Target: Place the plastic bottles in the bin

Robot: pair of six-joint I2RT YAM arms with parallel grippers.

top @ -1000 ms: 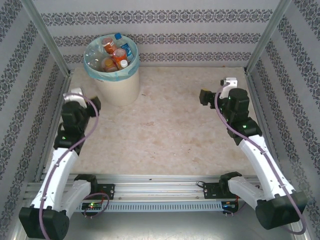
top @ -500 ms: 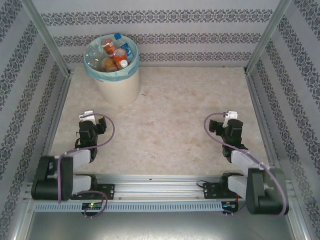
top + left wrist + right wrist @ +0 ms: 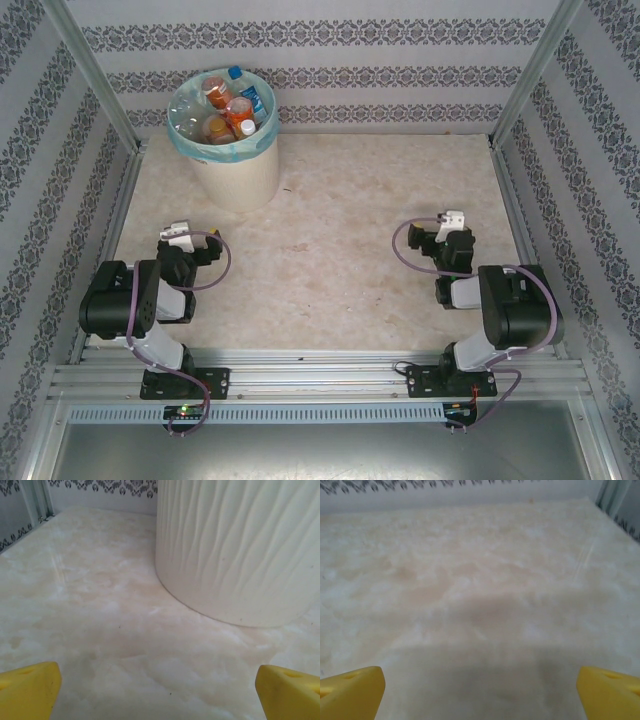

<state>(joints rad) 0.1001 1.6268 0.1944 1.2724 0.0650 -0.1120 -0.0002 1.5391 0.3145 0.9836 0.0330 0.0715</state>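
The cream-white bin stands at the far left of the table, its pale teal liner folded over the rim. Several plastic bottles lie inside it, clear, orange and blue-labelled. My left gripper sits low near the left edge, open and empty, well short of the bin. In the left wrist view the bin's ribbed wall rises ahead, and my yellow fingertips stand wide apart over bare table. My right gripper rests low on the right side, open, its yellow fingertips spread with nothing between them.
Both arms are folded back close to their bases by the metal rail. Patterned walls and metal posts enclose the marbled tabletop on three sides.
Both arms have lowered over the sides of the table and folded down near their bases. The left gripper's jaws have spread wider.
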